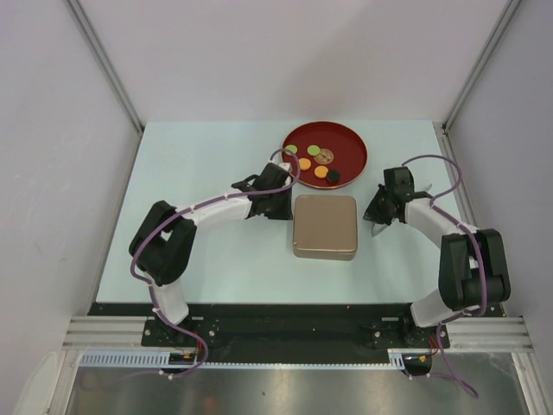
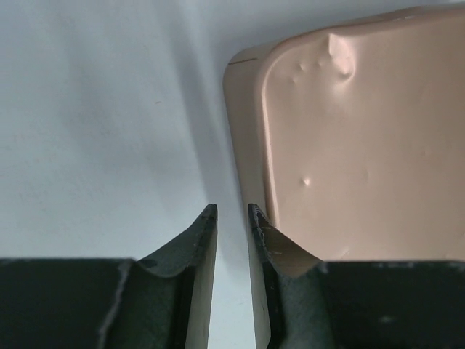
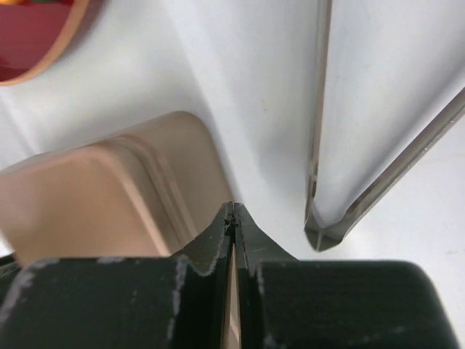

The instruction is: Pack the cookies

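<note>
Several cookies (image 1: 304, 163), orange, green and one black (image 1: 334, 175), lie on the dark-red plate (image 1: 346, 138) at the back of the table. A tan box with its lid on (image 1: 325, 226) sits in front of the plate. My left gripper (image 1: 283, 210) is low beside the box's left edge; in the left wrist view the left gripper (image 2: 232, 211) is open by a narrow gap and empty, with the box (image 2: 356, 145) just to its right. My right gripper (image 1: 374, 220) is beside the box's right edge; the right gripper (image 3: 234, 208) is shut and empty.
The plate's rim (image 3: 43, 62) shows at the top left of the right wrist view, with the box (image 3: 94, 189) below it. Metal frame posts (image 1: 467, 82) and grey walls enclose the table on both sides and at the back.
</note>
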Controlling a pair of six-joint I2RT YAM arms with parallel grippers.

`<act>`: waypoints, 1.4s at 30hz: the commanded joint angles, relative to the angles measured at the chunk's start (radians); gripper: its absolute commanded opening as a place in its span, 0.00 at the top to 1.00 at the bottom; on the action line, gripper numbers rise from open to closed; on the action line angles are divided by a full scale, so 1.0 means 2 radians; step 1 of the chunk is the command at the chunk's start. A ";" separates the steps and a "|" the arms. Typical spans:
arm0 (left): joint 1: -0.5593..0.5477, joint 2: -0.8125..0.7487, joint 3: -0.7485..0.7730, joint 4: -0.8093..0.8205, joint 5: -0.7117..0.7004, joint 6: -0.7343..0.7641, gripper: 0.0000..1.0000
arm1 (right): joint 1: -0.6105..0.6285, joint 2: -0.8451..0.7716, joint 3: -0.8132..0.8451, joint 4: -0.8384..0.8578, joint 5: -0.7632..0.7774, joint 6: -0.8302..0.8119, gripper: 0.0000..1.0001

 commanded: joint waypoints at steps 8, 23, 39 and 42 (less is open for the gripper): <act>0.027 -0.036 -0.004 0.006 -0.012 -0.005 0.71 | 0.053 -0.108 0.020 0.036 -0.028 0.010 1.00; 0.026 -0.045 -0.008 0.006 -0.007 -0.009 0.71 | 0.046 0.024 0.017 0.015 -0.017 -0.005 1.00; 0.029 -0.106 0.008 -0.023 -0.065 0.002 0.50 | 0.089 -0.170 0.019 0.073 -0.003 0.003 0.81; 0.029 -0.122 0.012 -0.041 -0.072 0.005 0.35 | 0.121 -0.190 0.020 0.075 0.029 -0.017 0.65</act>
